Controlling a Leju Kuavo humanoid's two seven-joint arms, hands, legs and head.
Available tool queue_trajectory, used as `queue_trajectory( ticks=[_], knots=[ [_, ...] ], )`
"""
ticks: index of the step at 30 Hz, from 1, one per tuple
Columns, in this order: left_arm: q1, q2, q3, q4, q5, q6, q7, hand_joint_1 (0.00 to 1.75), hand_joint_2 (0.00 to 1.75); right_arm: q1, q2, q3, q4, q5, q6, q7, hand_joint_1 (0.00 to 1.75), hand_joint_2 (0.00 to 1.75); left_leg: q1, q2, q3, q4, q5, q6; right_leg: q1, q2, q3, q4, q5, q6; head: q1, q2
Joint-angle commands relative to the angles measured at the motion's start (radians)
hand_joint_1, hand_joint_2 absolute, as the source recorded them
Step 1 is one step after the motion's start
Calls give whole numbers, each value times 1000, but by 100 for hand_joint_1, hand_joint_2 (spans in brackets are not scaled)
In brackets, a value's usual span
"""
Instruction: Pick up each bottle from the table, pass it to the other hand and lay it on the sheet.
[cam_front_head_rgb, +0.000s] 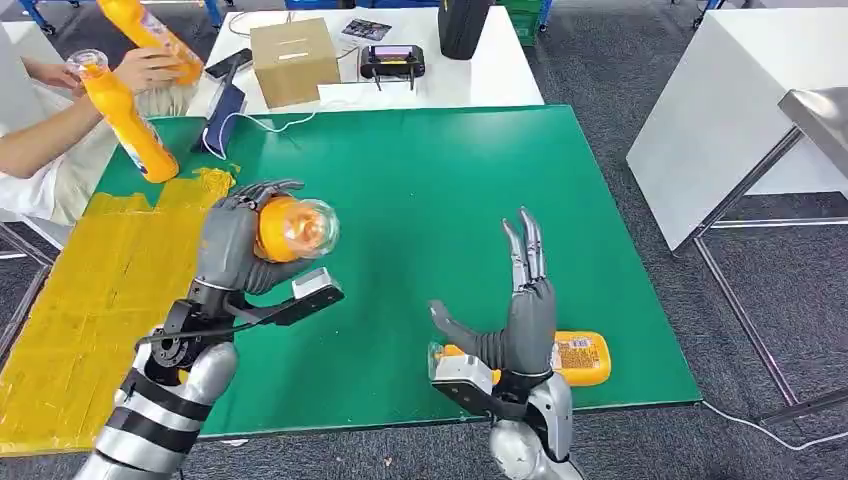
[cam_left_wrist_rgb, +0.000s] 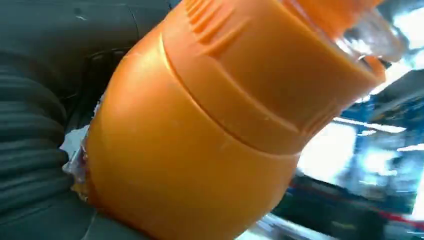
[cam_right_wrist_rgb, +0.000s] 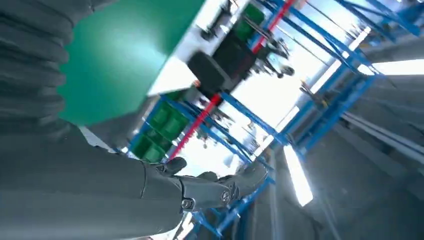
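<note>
My left hand (cam_front_head_rgb: 235, 245) grips an orange bottle (cam_front_head_rgb: 290, 228) with a clear cap, raised above the green table (cam_front_head_rgb: 420, 200) with the cap pointing right. Up close in the left wrist view the orange bottle (cam_left_wrist_rgb: 210, 130) sits against my palm. My right hand (cam_front_head_rgb: 520, 310) stands open, fingers up and thumb out to the left, holding nothing. Behind it a second orange bottle (cam_front_head_rgb: 580, 357) lies on its side near the table's front edge. The yellow sheet (cam_front_head_rgb: 90, 300) covers the table's left end. In the right wrist view my right hand's fingers (cam_right_wrist_rgb: 210, 187) are spread in the air.
A person at the far left holds one more orange bottle (cam_front_head_rgb: 125, 115), and another stands at the sheet's far corner. A cardboard box (cam_front_head_rgb: 293, 60), a controller (cam_front_head_rgb: 392, 62) and a dark case (cam_front_head_rgb: 222, 115) lie on the white table behind. A white table (cam_front_head_rgb: 720, 110) stands to the right.
</note>
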Motion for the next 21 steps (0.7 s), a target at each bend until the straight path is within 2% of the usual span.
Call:
queue_trajectory(
  ticks=[1, 4, 7, 14, 21],
  knots=[
    [-382, 174, -228, 583, -149, -162, 185, 175, 175, -29, -65, 24, -147, -9, 32, 9, 0, 175, 2, -7, 4, 2, -1, -2, 0, 3, 4, 2, -3, -3, 0, 0],
    [-472, 137, -224, 868, -149, -171, 178, 175, 175, -56, -70, 54, -139, -11, 18, -3, 0, 175, 2, -5, 2, 0, 2, -3, 1, 1, 2, 1, 1, -4, 0, 0],
    [-489, 115, -211, 1004, -144, -160, 176, 175, 175, -67, -74, 76, -135, -12, 11, -10, 0, 175, 3, -2, 3, 0, 3, -3, 2, 3, 2, 0, 2, -4, 0, 0],
    [-459, 54, -122, 1087, -115, -179, 174, 175, 175, -75, -100, 129, -152, -7, 11, -17, 0, 175, 3, -3, 4, 0, 1, -3, 2, 6, 4, 1, 0, -4, 0, 0],
    [-353, 26, -18, 1149, -58, -175, 175, 175, 175, -96, -116, 139, -91, 24, 62, 34, 0, 175, 3, 0, 4, -1, 2, -3, 2, 7, 3, 0, 2, -3, 0, 0]
  ],
)
